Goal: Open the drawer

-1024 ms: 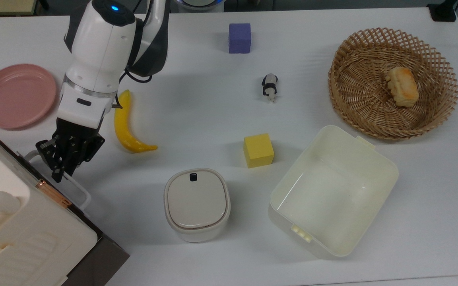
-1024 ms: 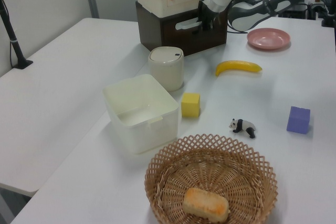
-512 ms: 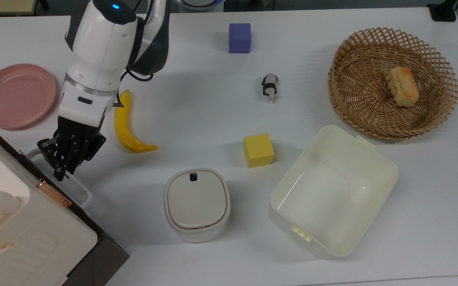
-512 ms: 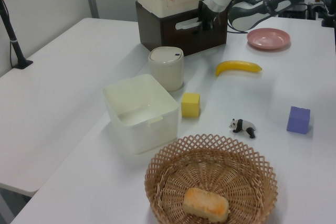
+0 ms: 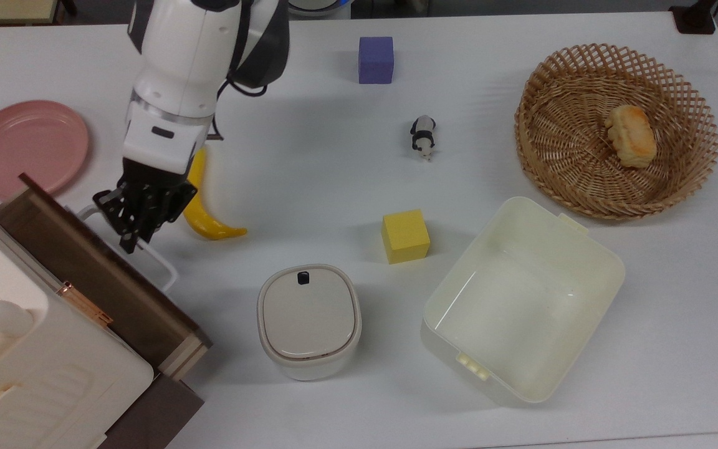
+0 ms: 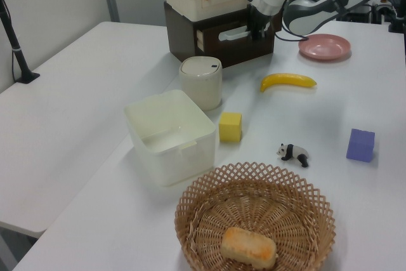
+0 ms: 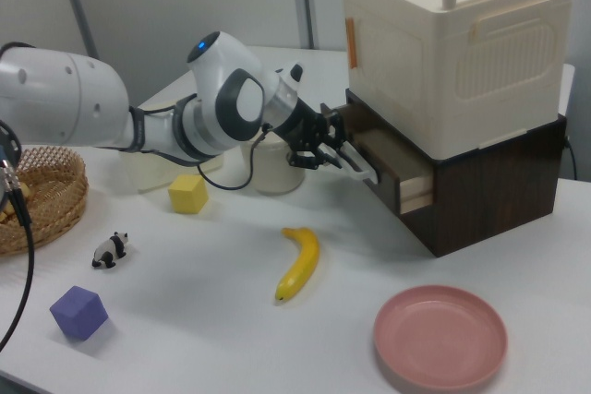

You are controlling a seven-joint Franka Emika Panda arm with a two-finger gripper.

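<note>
End effector [image 5: 136, 226] apparently clamped on partly open drawer [image 5: 94, 274] handle [image 5: 161, 262].

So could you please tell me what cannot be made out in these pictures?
- Inside of the drawer: top view, under the cream box; left and right views, side-on.
- Box's far side: top view, cut off by the top view's left edge.

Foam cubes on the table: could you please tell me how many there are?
2. The purple cube sits near the top view's upper edge; the yellow cube lies between the lidded bin and the open tub. None seems hidden.
</note>
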